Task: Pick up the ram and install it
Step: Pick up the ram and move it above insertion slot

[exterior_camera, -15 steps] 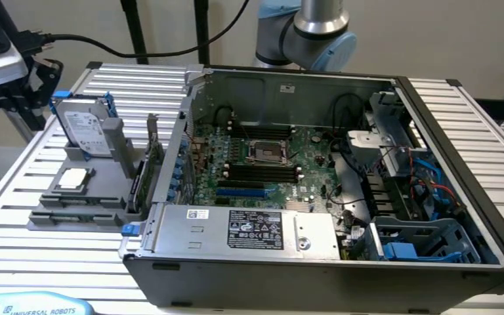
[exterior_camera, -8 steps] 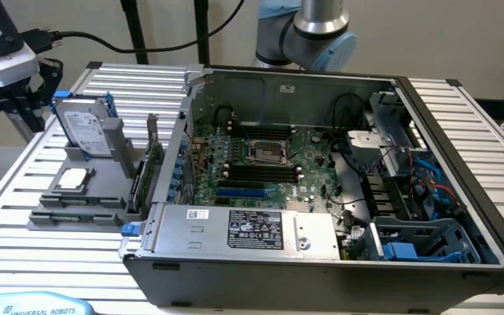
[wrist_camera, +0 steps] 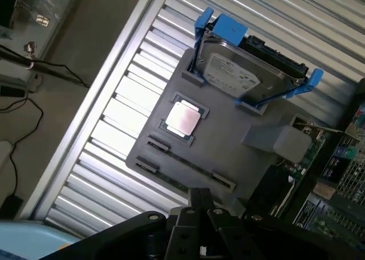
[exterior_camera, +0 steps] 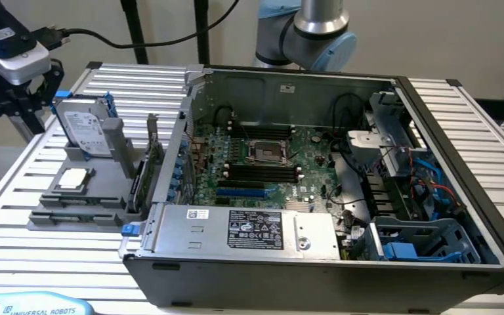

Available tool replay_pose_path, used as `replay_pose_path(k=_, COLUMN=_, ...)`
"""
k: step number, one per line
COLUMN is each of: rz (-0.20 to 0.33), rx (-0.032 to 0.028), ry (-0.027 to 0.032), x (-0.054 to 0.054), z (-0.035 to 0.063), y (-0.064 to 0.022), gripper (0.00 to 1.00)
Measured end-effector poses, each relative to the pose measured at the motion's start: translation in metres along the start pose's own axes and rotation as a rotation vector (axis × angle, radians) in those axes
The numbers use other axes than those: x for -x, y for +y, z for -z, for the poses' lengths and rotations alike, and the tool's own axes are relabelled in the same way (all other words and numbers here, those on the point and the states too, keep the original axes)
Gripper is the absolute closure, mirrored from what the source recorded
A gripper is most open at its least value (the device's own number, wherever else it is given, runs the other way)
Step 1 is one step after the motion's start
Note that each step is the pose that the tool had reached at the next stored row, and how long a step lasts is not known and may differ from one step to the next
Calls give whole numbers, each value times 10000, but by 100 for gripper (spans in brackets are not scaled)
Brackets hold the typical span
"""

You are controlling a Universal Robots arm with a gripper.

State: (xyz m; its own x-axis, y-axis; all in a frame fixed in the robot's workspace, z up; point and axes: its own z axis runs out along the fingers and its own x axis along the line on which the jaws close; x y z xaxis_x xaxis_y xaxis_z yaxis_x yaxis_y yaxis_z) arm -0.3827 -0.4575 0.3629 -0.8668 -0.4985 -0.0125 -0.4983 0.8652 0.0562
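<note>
The ram (wrist_camera: 188,170) is a thin green stick lying edge-up in a long slot of the grey holder (wrist_camera: 228,140), between small clips; in the exterior view the ram (exterior_camera: 75,214) sits at the holder's near end. My gripper (wrist_camera: 201,202) hangs above and short of that slot, fingers shut with nothing between them. In the exterior view my gripper (exterior_camera: 20,105) is high at the far left, above the table, apart from the holder (exterior_camera: 50,223). The motherboard's black slots (exterior_camera: 256,172) lie inside the open computer case (exterior_camera: 322,275).
On the holder stand a hard drive in blue brackets (wrist_camera: 251,72), a square silver processor (wrist_camera: 182,119) and a green card with a metal bracket (exterior_camera: 149,167). Cables and a drive cage (exterior_camera: 419,239) crowd the case's right side. The slatted table edge (wrist_camera: 91,100) runs beside the holder.
</note>
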Motion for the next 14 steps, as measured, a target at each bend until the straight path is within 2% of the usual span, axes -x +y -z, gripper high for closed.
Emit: replay_pose_path(k=14, rz=2541, rx=32, ry=143, x=-1, z=-63, y=-4, gripper=89)
